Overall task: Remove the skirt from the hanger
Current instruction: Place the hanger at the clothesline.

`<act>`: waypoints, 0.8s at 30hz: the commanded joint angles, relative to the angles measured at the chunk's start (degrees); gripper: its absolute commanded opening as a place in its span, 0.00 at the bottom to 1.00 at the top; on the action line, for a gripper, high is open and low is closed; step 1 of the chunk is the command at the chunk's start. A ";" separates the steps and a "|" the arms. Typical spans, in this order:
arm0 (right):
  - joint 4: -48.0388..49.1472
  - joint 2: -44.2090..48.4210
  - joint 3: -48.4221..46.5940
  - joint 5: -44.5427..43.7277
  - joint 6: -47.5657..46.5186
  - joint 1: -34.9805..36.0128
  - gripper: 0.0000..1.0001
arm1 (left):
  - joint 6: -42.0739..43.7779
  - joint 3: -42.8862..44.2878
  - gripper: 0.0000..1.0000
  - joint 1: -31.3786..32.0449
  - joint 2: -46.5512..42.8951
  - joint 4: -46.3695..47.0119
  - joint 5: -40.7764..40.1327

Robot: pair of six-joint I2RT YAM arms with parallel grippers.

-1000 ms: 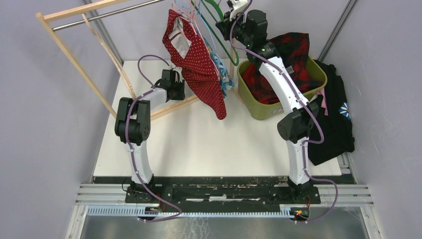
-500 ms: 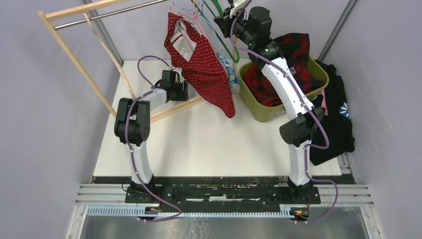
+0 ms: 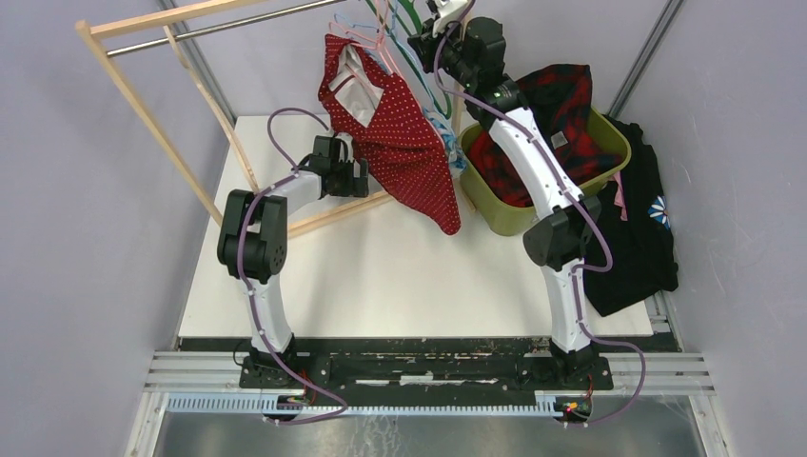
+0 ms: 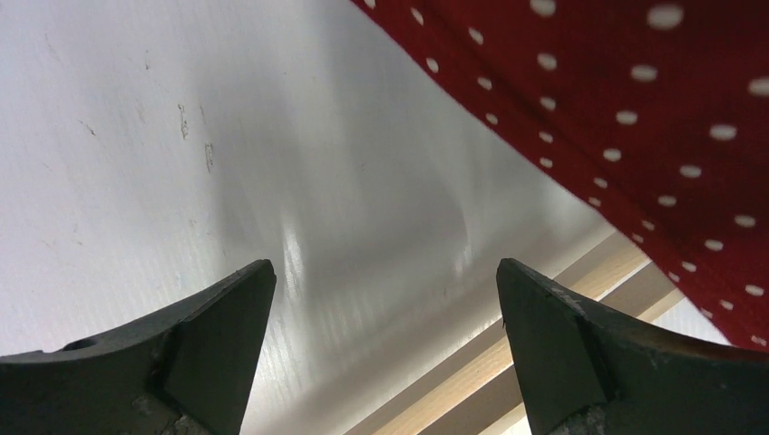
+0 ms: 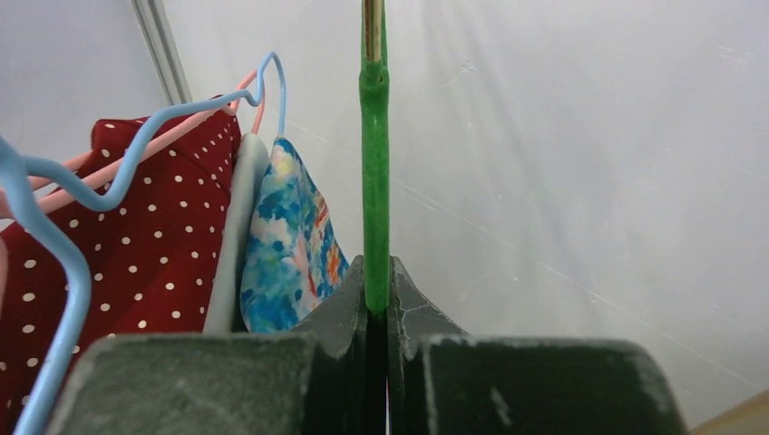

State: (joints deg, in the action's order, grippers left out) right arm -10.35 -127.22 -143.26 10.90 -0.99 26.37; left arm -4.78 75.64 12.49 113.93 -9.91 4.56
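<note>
Skirt (image 3: 409,157) in dotted red beside wide-spread left end effector (image 4: 383,267) — right end effector (image 5: 376,272) tight on green hanger (image 5: 374,181).

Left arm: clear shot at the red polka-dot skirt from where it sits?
Probably yes. The left gripper is open, with the skirt hanging just past one fingertip and nothing between them. The wooden rack bar below looks clear of the jaws.

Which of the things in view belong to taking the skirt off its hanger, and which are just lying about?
In the job: red polka-dot skirt; green hanger, pinched in the right hand; left hand, open beside the skirt.
Lying about: green bin of plaid clothes; black garment; blue floral garment; wooden rack.
</note>
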 commanded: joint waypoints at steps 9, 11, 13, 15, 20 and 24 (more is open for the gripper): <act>1.64 1.00 1.05 -1.49 -0.62 -1.95 0.01 | 0.25 3.18 0.99 1.37 -1.60 -3.94 -1.76; 1.56 1.21 1.33 -1.57 -0.76 -2.24 0.01 | -0.52 3.59 0.99 1.30 -2.94 -2.08 -3.11; 1.57 0.93 1.54 -1.59 -0.62 -2.50 0.01 | -1.01 3.85 0.99 1.35 -4.85 -0.21 -5.22; 2.06 0.26 1.77 -1.24 0.15 -2.62 0.01 | -0.42 4.57 0.99 1.25 -6.40 0.68 -7.55; 3.11 -0.98 1.67 -1.24 1.03 -2.71 0.01 | 1.01 8.03 0.99 1.22 -8.93 -0.88 -9.81; 3.31 -1.37 1.89 -1.06 1.73 -3.20 0.01 | 1.61 12.38 0.99 1.13 -9.91 -4.18 -13.01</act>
State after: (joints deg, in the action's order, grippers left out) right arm -7.42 -127.28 -141.99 10.44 -0.91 23.94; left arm -4.78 82.11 13.63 107.96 -12.56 -4.01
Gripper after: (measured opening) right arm 0.063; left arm 0.990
